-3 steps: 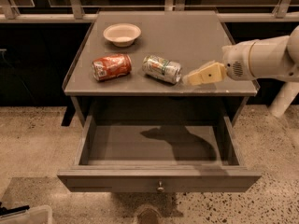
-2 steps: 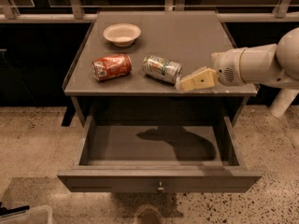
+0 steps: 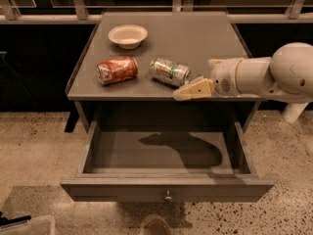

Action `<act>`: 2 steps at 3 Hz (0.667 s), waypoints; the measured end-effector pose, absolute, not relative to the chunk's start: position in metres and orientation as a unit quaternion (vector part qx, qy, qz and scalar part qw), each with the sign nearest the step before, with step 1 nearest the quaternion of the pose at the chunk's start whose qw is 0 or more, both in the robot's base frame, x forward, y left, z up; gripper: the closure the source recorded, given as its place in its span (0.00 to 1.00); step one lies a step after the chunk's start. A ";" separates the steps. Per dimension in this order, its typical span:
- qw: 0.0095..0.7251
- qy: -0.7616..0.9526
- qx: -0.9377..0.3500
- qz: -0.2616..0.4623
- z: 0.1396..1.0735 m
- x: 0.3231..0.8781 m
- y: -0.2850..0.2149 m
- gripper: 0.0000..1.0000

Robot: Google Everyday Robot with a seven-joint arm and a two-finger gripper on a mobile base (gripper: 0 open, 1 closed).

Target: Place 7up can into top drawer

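The 7up can (image 3: 169, 71) lay on its side on the cabinet top (image 3: 195, 33), near the front edge, with nothing gripping it. The orange can (image 3: 117, 70), the other of the 2 cans up there, lay to its left, and a bowl (image 3: 127, 35) sat further back. Below, the drawer (image 3: 112, 190) stood pulled well out. I judged the step in hand to be the reach for the can: the opening was done, and the grasp and the drop were both ahead.

The gripper (image 3: 182, 94) hovered just beside the can's right end, low over the top's front edge, pointing left. It held nothing, but from this angle I could not tell whether it was open or closed. The arm (image 3: 254, 75) stretched in from the right, roughly level.

The next move called for setting the gripper across the can's round body without nudging it into a roll. Then I would close, lift clear, carry it forward over the drawer and lower it inside.
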State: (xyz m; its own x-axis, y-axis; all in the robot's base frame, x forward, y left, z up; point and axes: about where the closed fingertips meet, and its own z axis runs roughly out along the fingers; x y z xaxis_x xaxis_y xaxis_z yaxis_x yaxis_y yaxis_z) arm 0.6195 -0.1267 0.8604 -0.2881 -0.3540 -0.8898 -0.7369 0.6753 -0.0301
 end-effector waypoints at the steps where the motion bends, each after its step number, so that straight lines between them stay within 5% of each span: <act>1: 0.500 0.761 -0.366 0.194 0.851 0.639 -0.116 0.00; 2: 0.510 0.753 -0.368 0.196 0.844 0.658 -0.110 0.00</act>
State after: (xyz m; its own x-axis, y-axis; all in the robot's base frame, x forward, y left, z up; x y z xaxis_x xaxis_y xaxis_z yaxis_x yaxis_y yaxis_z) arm 0.6577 -0.1104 0.8444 -0.2098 -0.3542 -0.9113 -0.7537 0.6523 -0.0800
